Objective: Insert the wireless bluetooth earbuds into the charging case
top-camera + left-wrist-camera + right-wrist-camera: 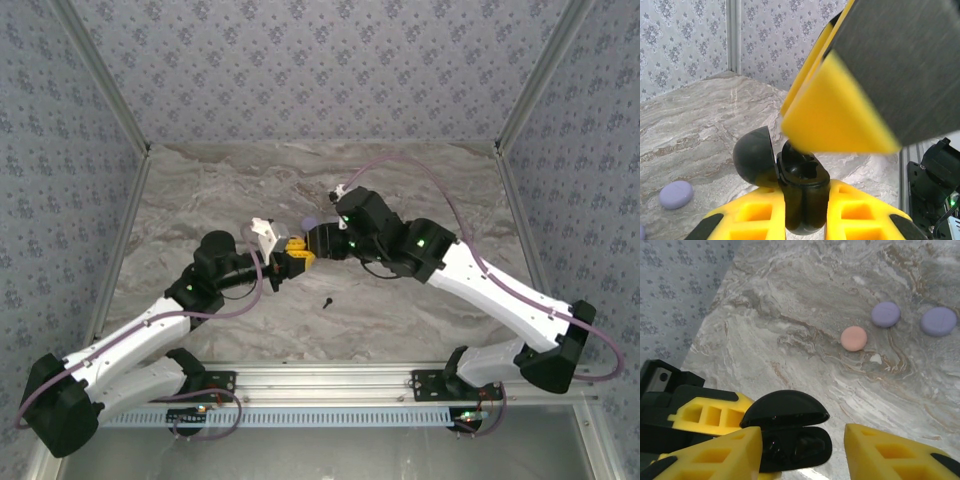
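Looking glossy and slippery, the charging case (802, 175) (lid open) is being pinched low by the left hand (805, 215); the right hand (802, 450) is still opening.

Black case (802, 195), seemingly black earbud (328, 300)

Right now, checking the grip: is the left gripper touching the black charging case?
Touching. The left wrist view shows yellow fingers of the left gripper pressed against both sides of the black charging case, no gap.
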You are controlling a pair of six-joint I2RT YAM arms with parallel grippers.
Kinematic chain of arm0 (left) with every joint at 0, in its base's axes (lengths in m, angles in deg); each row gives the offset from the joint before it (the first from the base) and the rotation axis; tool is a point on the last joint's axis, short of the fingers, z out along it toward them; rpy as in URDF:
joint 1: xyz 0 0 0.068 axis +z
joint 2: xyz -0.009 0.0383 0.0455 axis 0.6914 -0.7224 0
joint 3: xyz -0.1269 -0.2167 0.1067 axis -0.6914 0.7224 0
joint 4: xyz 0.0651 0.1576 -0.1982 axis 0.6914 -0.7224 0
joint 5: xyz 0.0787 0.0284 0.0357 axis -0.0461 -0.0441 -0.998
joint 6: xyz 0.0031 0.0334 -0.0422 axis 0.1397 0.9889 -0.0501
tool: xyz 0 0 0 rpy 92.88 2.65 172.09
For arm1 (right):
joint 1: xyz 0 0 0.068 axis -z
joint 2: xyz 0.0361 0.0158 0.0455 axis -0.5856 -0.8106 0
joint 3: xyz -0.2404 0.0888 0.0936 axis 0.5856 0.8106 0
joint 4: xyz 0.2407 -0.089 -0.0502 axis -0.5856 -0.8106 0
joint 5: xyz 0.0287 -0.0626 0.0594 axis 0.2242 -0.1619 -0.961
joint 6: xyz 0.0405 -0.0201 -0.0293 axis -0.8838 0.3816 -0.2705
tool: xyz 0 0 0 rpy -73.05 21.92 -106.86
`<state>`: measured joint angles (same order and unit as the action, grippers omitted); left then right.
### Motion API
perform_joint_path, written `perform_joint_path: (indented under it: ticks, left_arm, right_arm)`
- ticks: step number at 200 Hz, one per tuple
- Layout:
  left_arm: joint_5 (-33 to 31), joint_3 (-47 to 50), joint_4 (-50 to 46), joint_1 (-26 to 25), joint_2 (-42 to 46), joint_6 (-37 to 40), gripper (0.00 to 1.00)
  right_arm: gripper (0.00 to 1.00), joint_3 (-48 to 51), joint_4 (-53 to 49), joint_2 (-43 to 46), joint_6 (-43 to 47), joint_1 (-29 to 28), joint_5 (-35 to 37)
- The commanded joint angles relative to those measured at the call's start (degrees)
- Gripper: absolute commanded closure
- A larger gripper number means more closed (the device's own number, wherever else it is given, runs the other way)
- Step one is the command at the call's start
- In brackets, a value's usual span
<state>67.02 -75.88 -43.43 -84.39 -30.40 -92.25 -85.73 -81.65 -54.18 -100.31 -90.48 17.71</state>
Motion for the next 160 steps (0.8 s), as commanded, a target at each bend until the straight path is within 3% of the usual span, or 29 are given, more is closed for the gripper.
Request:
perform_joint_path:
  ticks: [1, 38, 89, 160]
  left_arm:
    - [-0.9, -2.1, 1.3, -0.5, 0.4, 0.4, 1.0]
    - [-5.5, -1.1, -4.2, -0.6, 3.6, 2.8, 1.0]
    - [-9.3, 1.5, -11.0, -0.6, 11.1, 4.6, 1.0]
    - [-11.6, 3.4, -14.0, -0.6, 16.9, 7.5, 1.0]
  right_arm:
    - [0.47, -1.4, -2.9, 3.5, -0.1, 1.0, 3.9]
    - [0.47, 7.2, -6.1, 5.0, -10.6, 5.5, 3.8]
    - [0.48, 19.5, 0.4, -0.5, -18.9, 6.6, 0.3]
    - [0.48, 15.6, 3.4, -19.6, -20.0, 2.7, -3.8]
